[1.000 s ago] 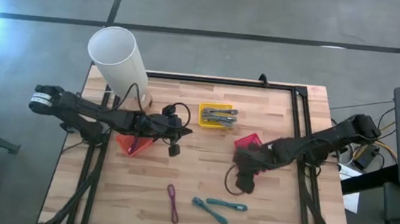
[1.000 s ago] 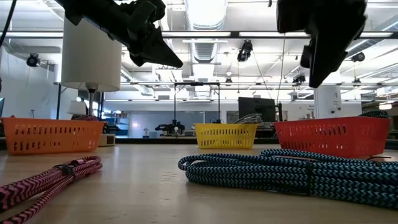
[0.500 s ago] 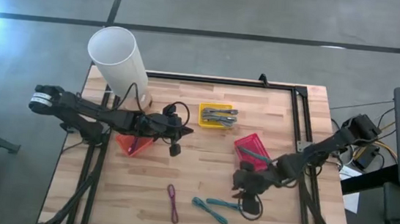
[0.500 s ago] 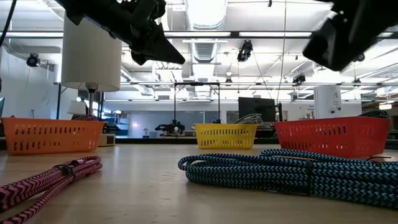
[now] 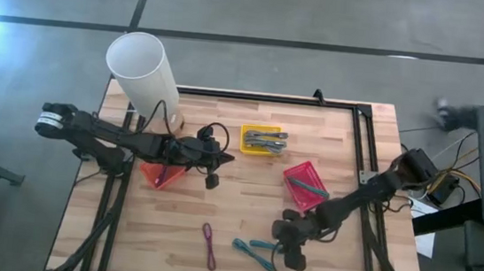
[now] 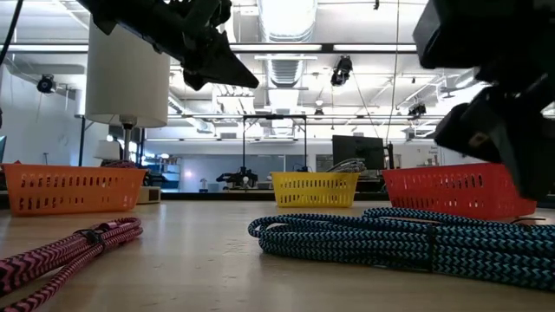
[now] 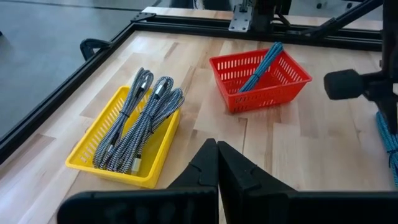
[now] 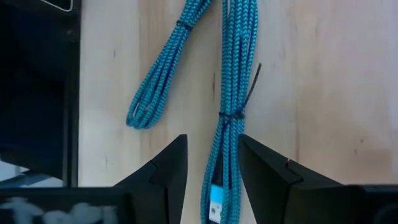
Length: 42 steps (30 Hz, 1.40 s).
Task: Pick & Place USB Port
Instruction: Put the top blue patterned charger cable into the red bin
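Note:
Two teal braided USB cable bundles point(image 5: 255, 253) lie side by side on the wooden table near its near edge; they are also in the low view point(image 6: 390, 238). My right gripper point(image 5: 287, 243) hangs over them, open, pointing down. In the right wrist view its fingers point(image 8: 168, 171) stand on either side of one teal bundle point(image 8: 227, 106), with the other teal bundle point(image 8: 155, 93) beside it. A third teal cable point(image 5: 309, 188) lies in the red basket point(image 5: 296, 170). My left gripper point(image 5: 215, 160) is shut and hovers mid-table, holding nothing.
A pink cable point(image 5: 210, 245) lies left of the teal ones. A yellow basket point(image 5: 248, 133) holds grey cables, and an orange basket point(image 5: 151, 177) holds a pink cable. A tall white cylinder point(image 5: 145, 73) stands at the far left corner. A black frame point(image 5: 361, 120) runs along the table's edge.
My right gripper has travelled from over the red basket toward the table's near edge and come down over the teal cables on the table. A teal cable now shows in the red basket, which the gripper covered a second ago.

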Available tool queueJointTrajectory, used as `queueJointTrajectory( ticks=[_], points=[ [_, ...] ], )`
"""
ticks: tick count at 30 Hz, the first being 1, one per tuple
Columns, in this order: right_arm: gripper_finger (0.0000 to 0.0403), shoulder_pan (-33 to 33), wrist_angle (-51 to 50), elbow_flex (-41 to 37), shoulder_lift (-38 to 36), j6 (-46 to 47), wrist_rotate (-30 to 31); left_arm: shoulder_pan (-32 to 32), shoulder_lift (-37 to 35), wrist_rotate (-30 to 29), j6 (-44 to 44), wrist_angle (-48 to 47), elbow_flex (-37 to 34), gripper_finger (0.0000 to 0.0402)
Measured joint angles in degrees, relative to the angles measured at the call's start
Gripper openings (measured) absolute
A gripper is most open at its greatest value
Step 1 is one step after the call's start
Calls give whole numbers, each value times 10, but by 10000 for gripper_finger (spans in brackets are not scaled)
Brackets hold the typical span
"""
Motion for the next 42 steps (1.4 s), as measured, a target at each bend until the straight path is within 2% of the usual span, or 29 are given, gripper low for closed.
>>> queueJointTrajectory(
  ticks=[8, 15, 18, 24, 29, 33, 39, 42],
  points=[
    [137, 0, -6, 1, 38, -2, 23, 0, 0, 0, 0, -2, 0, 0],
    [129, 0, 0, 3, 65, 1, 18, 0, 0, 0, 0, -5, 0, 0],
    [104, -2, -1, 3, 66, -5, -2, 0, 0, 0, 3, -5, 0, 0],
    [23, -6, -13, 0, 36, -9, -31, 0, 0, 0, 6, -5, 0, 0],
    [15, -10, -39, 1, -31, -22, -47, 0, 0, 0, 9, -4, 0, 0],
    [14, -18, -147, 0, -97, -6, -14, 0, 0, 0, 10, -4, 0, 0],
    [14, -39, -337, 0, -202, 69, 137, 0, 0, 0, 10, -1, 0, 0],
    [14, -58, -397, 1, -250, 123, 159, 0, 0, 0, 10, -1, 0, 0]
  ],
)
